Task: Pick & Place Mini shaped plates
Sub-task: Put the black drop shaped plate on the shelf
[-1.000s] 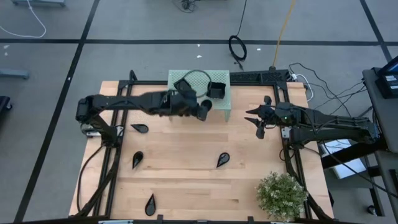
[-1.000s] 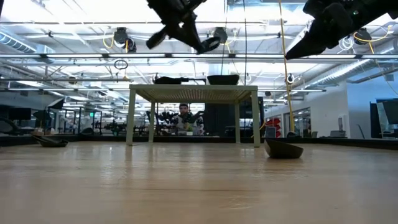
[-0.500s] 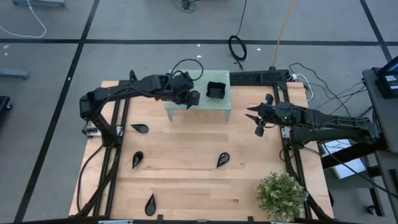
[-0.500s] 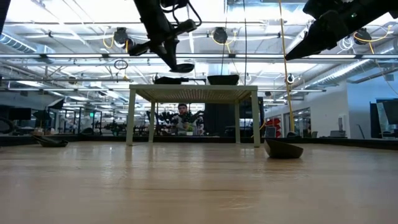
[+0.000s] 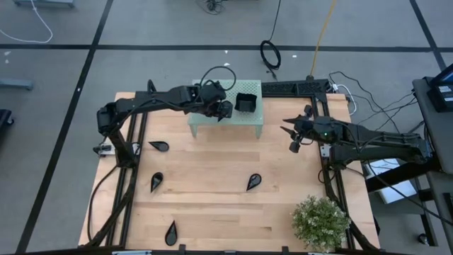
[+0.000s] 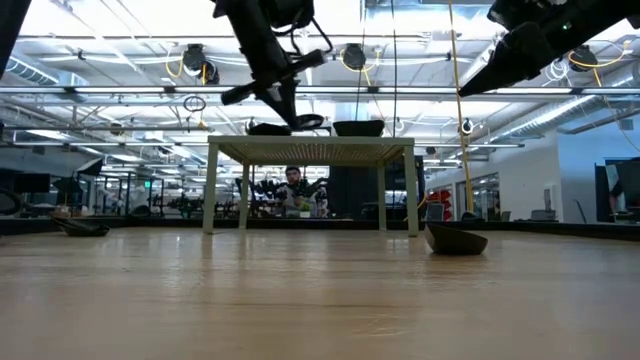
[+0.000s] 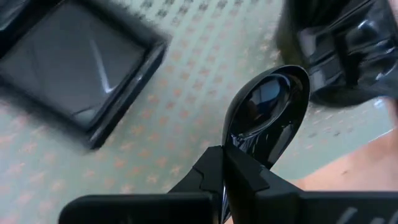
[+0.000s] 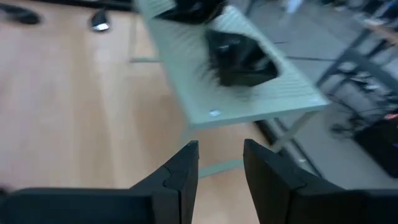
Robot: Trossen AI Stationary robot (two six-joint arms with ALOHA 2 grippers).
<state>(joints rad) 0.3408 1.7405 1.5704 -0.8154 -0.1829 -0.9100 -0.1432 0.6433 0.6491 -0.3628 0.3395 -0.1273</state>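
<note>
While over the stand (image 5: 251,120) edge, left fingers (image 7: 239,171) clamp teardrop plate (image 7: 264,112), right fingers (image 8: 267,168) apart (clear of table).

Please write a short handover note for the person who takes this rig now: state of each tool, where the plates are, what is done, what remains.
Left tool: shut on a teardrop plate, held over the green stand, not yet released.
Right tool: open, holding nothing, waiting above the table's right side.
Done: a square plate sits on the stand.
Left: set down the held plate, then fetch four teardrop plates on the table.
</note>
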